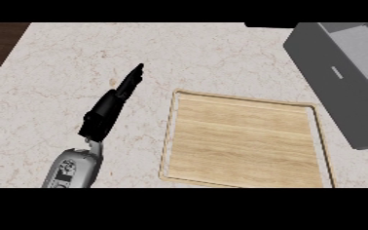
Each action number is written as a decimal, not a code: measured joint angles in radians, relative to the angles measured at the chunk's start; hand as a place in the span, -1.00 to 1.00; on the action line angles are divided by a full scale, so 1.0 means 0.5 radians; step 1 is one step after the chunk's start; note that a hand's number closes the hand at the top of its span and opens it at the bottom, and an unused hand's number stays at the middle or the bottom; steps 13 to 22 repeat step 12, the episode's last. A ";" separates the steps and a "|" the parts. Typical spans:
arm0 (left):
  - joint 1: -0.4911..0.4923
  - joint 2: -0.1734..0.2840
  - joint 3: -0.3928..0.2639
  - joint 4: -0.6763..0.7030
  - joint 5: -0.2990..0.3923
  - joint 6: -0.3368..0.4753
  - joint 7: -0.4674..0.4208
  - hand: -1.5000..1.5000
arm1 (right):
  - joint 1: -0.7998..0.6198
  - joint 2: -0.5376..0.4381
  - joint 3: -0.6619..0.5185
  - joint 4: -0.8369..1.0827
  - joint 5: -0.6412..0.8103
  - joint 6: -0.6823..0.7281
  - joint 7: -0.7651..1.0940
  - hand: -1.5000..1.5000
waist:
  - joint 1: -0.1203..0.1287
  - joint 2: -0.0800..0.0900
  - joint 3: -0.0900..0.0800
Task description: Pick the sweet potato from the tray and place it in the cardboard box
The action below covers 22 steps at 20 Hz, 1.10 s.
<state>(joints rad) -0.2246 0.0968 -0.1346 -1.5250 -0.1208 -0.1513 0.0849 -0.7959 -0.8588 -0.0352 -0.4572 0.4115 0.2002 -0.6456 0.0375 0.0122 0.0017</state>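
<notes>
Straight-fingered black left hand (115, 100) on speckled marble counter (72, 63) beside rectangular raised-rim wooden tray (244, 141).

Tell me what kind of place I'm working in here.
Most likely a kitchen counter: a pale marbled countertop, a wooden tray lying on it, and a grey box at the right edge. Only the left hand shows, fingers straight.

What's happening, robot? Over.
Left hand open, resting over speckled stone counter. Right hand out of view. Light wooden tray bare, sweet potato unseen. Grey box right.
</notes>
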 measured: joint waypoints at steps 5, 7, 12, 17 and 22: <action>0.025 -0.005 -0.005 -0.058 0.002 -0.003 0.030 0.00 | -0.113 0.036 -0.139 0.239 -0.107 0.117 -0.115 -1.00 | 0.009 0.004 0.002; 0.048 0.021 0.013 -0.074 0.016 -0.024 0.013 0.00 | -0.135 0.032 -0.250 0.308 -0.214 0.173 -0.150 -1.00 | 0.009 0.005 0.004; 0.051 -0.001 0.004 -0.038 -0.002 -0.007 -0.023 0.00 | -0.216 -0.057 -0.517 0.491 -0.477 0.411 -0.111 -1.00 | 0.001 0.012 0.005; 0.051 -0.001 0.004 -0.038 -0.002 -0.007 -0.023 0.00 | -0.216 -0.057 -0.517 0.491 -0.477 0.411 -0.111 -1.00 | 0.001 0.012 0.005; 0.051 -0.001 0.004 -0.038 -0.002 -0.007 -0.023 0.00 | -0.216 -0.057 -0.517 0.491 -0.477 0.411 -0.111 -1.00 | 0.001 0.012 0.005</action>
